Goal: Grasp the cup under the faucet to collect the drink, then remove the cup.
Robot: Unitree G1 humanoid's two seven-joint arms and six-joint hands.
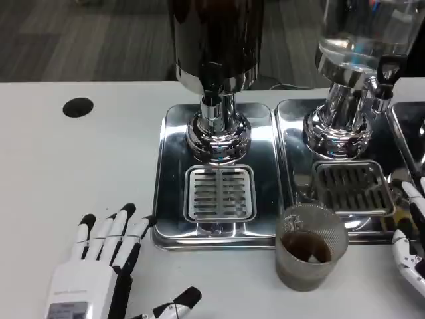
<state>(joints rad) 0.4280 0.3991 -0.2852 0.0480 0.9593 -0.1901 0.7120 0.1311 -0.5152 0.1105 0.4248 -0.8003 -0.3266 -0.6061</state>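
Two steel-based drink dispensers stand beyond the hands: one dark-filled (216,40), one clear-filled (362,40). Each sits on a shiny metal tray, two fully seen (171,179) (292,126), with two slotted drip grates (220,193) (354,188). One ribbed clear plastic cup (310,247) stands just left of the right hand (412,232). Two hands, counting the left hand (99,266).

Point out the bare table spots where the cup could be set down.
Free: the wide white stretch left of the left tray, between the black hole and the left hand; also the front strip between that hand and the cup. Crowded: around the cup, hemmed by the right tray and right hand.
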